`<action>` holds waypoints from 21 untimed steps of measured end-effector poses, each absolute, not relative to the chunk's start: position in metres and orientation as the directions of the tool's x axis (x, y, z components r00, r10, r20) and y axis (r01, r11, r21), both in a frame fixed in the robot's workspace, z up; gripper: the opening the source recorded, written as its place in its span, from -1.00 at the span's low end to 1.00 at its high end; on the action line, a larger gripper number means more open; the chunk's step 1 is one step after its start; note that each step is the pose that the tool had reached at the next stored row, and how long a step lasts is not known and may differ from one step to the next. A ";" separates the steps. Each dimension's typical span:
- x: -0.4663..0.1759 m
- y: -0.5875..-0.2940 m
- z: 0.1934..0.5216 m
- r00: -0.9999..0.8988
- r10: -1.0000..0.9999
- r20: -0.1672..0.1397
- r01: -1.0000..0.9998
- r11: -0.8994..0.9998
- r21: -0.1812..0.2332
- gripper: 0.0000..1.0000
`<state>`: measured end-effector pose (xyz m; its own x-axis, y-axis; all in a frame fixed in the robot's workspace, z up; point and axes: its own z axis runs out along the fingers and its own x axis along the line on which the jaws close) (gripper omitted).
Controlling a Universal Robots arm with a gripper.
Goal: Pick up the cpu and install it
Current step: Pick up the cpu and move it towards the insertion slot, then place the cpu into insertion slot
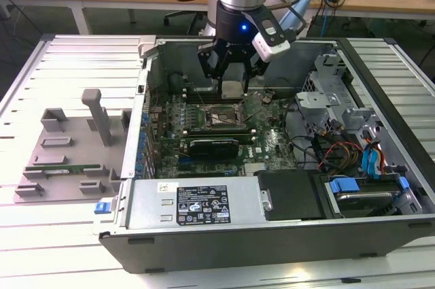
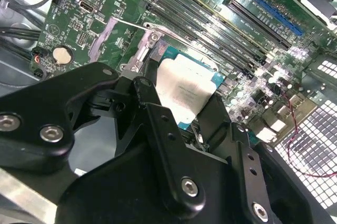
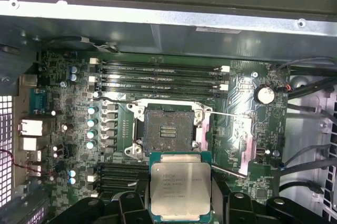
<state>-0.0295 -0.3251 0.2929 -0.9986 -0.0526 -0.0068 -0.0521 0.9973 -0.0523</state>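
Where the pincer [image 1: 233,85] closes, the cpu [image 3: 180,187] sits.

flat silver-topped cpu [image 3: 180,184] hangs level over the motherboard [image 3: 68,118].

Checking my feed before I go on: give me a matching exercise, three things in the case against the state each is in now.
Things:
1. cpu
2. socket
3. coin cell

States:
A. empty, nothing seated in it
B. round and silver, lying flat
C. held in the gripper

Pairs: 1-C; 2-A; 3-B
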 end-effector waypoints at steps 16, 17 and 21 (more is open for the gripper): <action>-0.029 -0.325 0.289 -0.999 -0.053 -0.007 -0.052 0.997 -0.053 0.09; -0.029 -0.325 0.289 -0.999 -0.053 -0.007 -0.052 0.997 -0.053 0.09; -0.029 -0.325 0.289 -0.999 -0.052 -0.007 -0.051 0.997 -0.053 0.09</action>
<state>-0.0294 -0.3251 0.2895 -0.9986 -0.0517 -0.0067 -0.0512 0.9973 -0.0528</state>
